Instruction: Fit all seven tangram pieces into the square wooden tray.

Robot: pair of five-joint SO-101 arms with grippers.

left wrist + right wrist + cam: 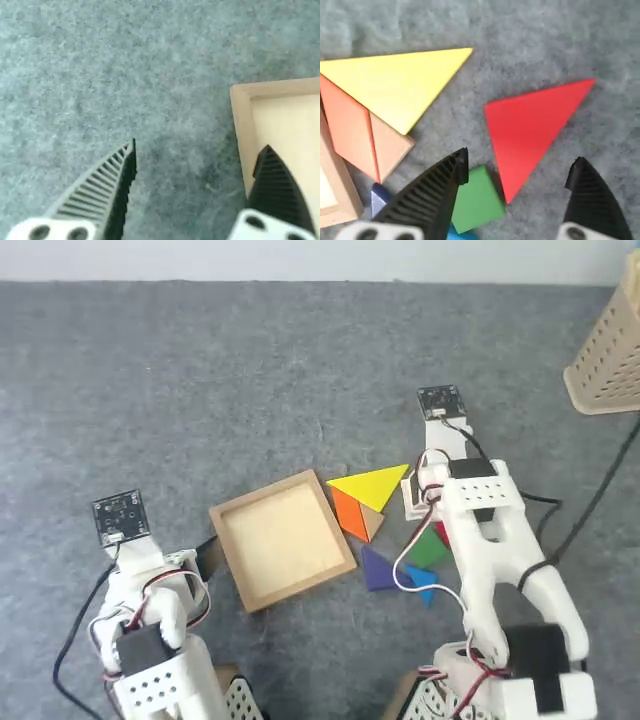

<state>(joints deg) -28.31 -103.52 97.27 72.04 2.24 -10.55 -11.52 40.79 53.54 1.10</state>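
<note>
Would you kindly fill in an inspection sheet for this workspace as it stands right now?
Surface: grey carpet, flat.
Job's things: wooden tray empty; beside it lie the yellow triangle, orange piece, tan triangle, green piece, purple piece, blue piece and red triangle.
Clutter: nothing seen.
End effectors: left end effector open, straddling the tray's rim near a corner; right end effector open above the red triangle.
Cables: white wire loops over the pieces; black cable trails at the side.
Surroundings: perforated basket at the far corner.
</note>
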